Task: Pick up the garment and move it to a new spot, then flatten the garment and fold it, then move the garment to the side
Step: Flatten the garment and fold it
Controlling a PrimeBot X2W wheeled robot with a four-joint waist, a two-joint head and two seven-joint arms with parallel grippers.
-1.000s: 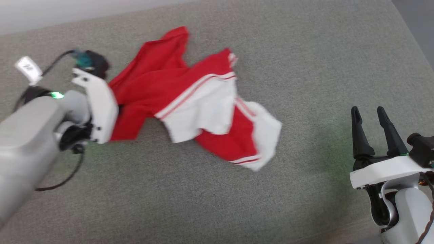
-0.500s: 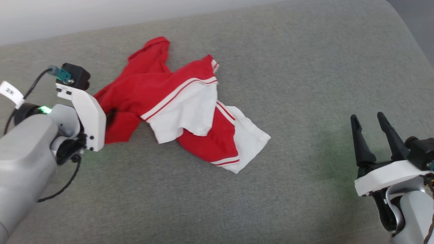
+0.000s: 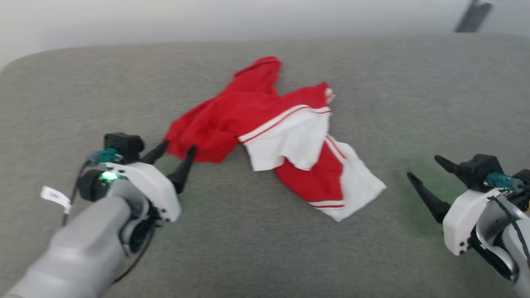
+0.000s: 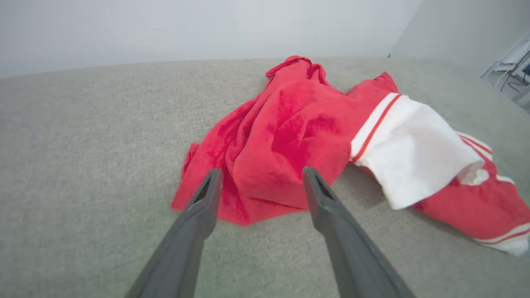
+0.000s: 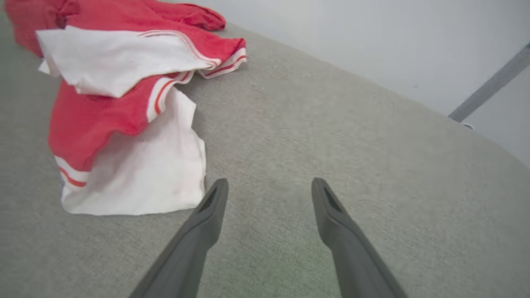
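Grey woven upholstery point(image 3: 265, 248) spreads across the whole scene, and a pale wall point(image 3: 207, 20) rises behind its far edge. The garment point(image 3: 265, 120) lies crumpled in the middle of it, toward the far side. Its red body is bunched on the left and a white sleeve is folded over the red on the right; the folds hide most of the shirt.

The left gripper point(image 3: 179, 145) has its fingers spread, with the tips at the near red edge; whether they touch the cloth cannot be told. The right gripper point(image 3: 423, 166), fingers also apart, is over bare upholstery near the white corner, clear of it.

A blurred dark strip point(image 3: 472, 16) crosses the wall. A white tag point(image 3: 53, 195) hangs by the left wrist.
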